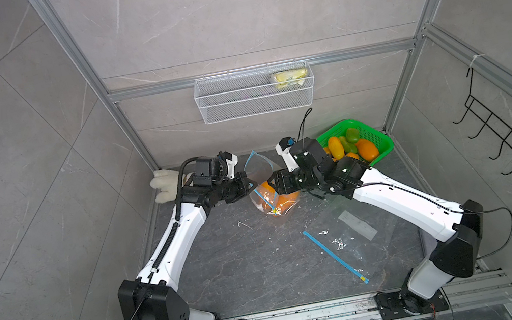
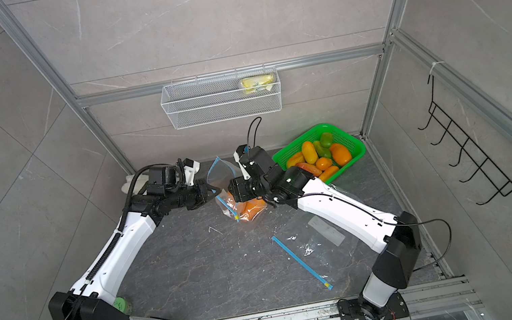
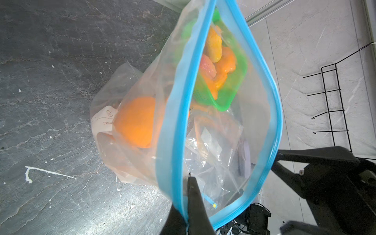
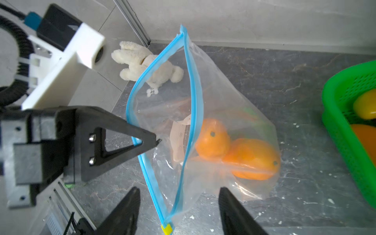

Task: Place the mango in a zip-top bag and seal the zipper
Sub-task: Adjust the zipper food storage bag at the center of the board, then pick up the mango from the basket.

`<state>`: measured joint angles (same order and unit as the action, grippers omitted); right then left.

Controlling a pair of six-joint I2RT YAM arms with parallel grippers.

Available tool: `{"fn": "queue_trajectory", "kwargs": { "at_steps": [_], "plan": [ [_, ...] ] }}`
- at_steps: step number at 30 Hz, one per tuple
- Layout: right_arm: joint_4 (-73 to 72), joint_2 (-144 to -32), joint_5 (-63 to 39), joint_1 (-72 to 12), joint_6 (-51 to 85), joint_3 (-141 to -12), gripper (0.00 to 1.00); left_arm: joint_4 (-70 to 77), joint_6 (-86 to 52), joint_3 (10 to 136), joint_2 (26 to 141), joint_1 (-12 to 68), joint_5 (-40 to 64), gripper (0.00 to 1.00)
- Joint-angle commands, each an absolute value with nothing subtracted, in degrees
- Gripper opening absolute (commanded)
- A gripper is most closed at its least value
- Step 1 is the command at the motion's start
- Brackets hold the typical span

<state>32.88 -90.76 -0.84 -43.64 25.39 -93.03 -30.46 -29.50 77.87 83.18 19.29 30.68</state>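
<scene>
My left gripper [image 3: 188, 183] pinches the zipper [image 4: 193, 91] of the zip-top bag [image 4: 223, 97]. Right gripper [image 4: 178, 191] jaws stand spread astride it, two mangoes [image 4: 252, 158] just beyond

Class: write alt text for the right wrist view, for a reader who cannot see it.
A clear zip-top bag, blue zipper open, holds two orange mangoes; the left gripper pinches its rim and the right gripper stands open nearby. A white plush toy and green basket are also visible.
</scene>
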Motion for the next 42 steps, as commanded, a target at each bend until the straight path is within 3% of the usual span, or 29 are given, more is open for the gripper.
{"fn": "queue_trajectory", "kwargs": {
  "at_steps": [1, 6, 14, 21, 32, 39, 42],
  "plan": [
    [30.51, -82.92, -2.85, -41.66, 24.48, -89.03, 0.71, -28.41, -30.54, 79.66, 83.12, 19.34, 32.75, 0.01],
    [36.55, -80.36, 6.86, -36.67, 22.92, -86.8, 0.78, -32.11, -30.34, 86.03, 84.7, 19.34, 32.3, 0.0],
    [45.0, -92.56, 25.95, -27.72, 22.07, -89.52, 0.81, -30.07, -31.86, 85.87, 82.3, 19.34, 33.99, 0.01],
    [41.43, -106.71, 25.33, -20.38, 17.58, -98.89, 0.84, -30.15, -31.37, 83.25, 81.63, 19.34, 34.15, 0.01],
    [46.01, -138.13, 19.6, -12.38, 10.9, -132.74, 0.92, -29.97, -31.53, 81.57, 82.2, 19.39, 35.23, 0.01],
    [62.03, -164.21, 20.25, -10.67, 9.58, -176.29, 0.88, -30.05, -31.19, 79.62, 83.22, 19.39, 35.53, 0.02],
    [59.7, -162.97, 20.15, -9.98, 10.43, -171.37, 0.84, -29.22, -31.53, 78.55, 83.63, 19.34, 35.64, 0.02]
  ]
}}
